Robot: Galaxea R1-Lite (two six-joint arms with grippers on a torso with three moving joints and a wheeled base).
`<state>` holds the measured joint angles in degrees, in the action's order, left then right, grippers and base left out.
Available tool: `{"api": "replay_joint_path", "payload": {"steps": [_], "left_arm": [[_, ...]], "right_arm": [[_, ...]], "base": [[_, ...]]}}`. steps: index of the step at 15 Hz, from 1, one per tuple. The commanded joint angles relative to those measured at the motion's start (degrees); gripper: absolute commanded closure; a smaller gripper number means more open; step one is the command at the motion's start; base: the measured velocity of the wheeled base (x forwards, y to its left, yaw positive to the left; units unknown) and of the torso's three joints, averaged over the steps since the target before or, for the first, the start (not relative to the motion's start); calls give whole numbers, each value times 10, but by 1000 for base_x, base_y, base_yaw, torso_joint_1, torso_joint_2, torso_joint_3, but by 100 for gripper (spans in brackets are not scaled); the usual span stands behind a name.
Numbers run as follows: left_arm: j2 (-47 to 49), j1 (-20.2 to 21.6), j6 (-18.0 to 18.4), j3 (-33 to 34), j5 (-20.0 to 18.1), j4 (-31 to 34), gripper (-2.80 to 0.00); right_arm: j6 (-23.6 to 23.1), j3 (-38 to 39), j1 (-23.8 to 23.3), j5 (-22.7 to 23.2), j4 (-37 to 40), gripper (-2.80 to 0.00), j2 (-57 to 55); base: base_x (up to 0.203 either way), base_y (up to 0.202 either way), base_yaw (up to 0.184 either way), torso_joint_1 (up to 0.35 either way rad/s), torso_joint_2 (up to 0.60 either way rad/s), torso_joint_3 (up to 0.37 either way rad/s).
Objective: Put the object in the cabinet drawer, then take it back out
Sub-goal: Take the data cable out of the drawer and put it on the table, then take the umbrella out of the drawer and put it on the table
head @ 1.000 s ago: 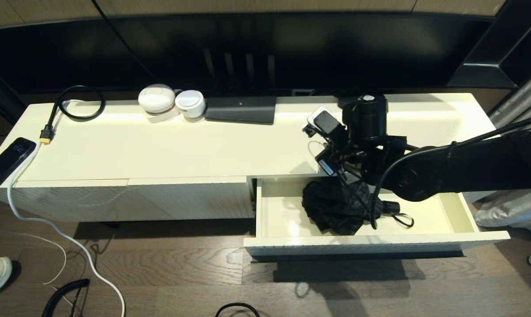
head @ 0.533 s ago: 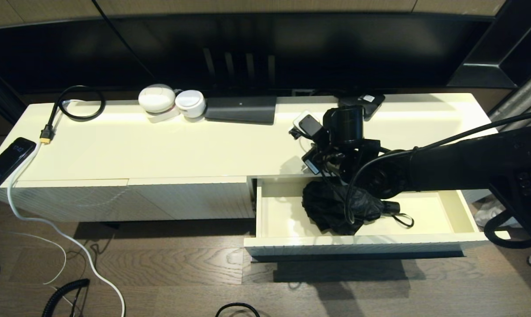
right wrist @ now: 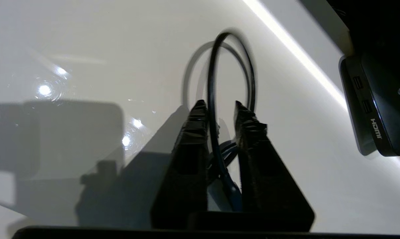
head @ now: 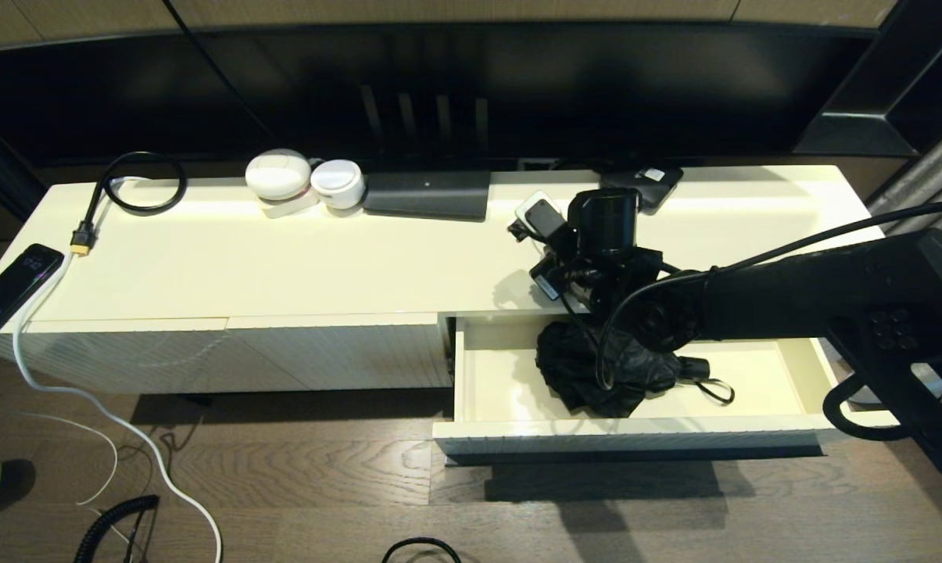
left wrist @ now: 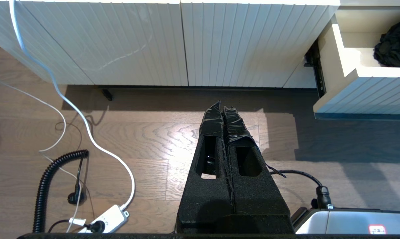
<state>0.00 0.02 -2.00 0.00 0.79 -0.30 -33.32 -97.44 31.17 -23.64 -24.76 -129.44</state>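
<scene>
While its fingers point(right wrist: 200, 122) sit parted, right gripper point(right wrist: 218, 114) hovers above the cabinet top point(head: 322, 266).

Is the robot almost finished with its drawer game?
About halfway, it looks. The cabinet drawer is pulled open and the black folded umbrella lies inside, so putting in seems done. The right tool is above the cabinet top, fingers apart, a black cable still between them. The left tool is shut, parked over the floor. Left: taking the umbrella back out.
</scene>
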Motion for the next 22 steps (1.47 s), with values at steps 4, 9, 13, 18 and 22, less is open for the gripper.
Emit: {"api": "replay_joint_path", "payload": {"steps": [4, 9, 13, 18, 22], "left_arm": [[0, 0, 0, 1, 0, 0, 0], [0, 0, 0, 0, 0, 0, 0], [0, 0, 0, 0, 0, 0, 0], [0, 1, 0, 1, 0, 0, 0], [0, 1, 0, 1, 0, 0, 0]], "right_arm": [[1, 2, 4, -23, -5, -280, 19], [-2, 154, 4, -11, 18, -280, 170], [-16, 276, -6, 39, 123, -280, 321], [-110, 340, -54, 140, 300, -280, 434], [-219, 356, -104, 190, 339, -280, 438]], "base": [[0, 0, 0, 0, 0, 0], [0, 0, 0, 0, 0, 0], [0, 0, 0, 0, 0, 0], [0, 0, 0, 0, 0, 0], [0, 0, 0, 0, 0, 0]]}}
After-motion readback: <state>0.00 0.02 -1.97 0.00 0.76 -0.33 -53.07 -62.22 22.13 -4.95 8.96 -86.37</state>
